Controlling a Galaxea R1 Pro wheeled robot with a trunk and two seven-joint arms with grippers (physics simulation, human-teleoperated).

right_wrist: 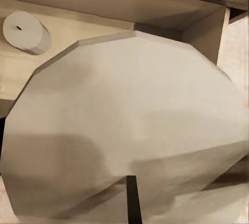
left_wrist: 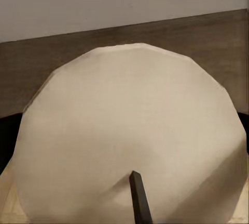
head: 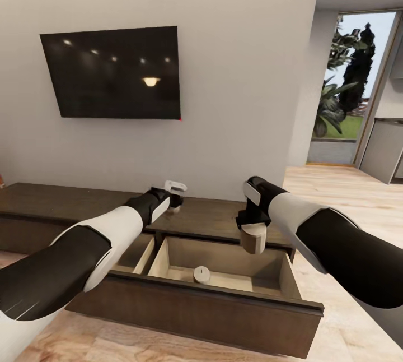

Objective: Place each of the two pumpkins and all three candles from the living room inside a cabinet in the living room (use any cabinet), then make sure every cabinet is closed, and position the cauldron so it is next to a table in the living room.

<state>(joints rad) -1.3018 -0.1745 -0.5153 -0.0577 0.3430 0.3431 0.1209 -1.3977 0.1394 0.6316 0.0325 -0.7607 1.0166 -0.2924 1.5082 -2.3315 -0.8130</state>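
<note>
While one candle (head: 201, 274) stands in the open drawer (head: 224, 295) at lower centre, the right gripper (head: 253, 234) clamps another candle (head: 253, 238) above it for dropping; the left gripper (head: 176, 200) grips a third candle (left_wrist: 129, 135).

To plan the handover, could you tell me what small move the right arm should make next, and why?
Probably lower and open the right gripper: its candle hangs over the open drawer, where another candle already stands, clear to one side.
</note>
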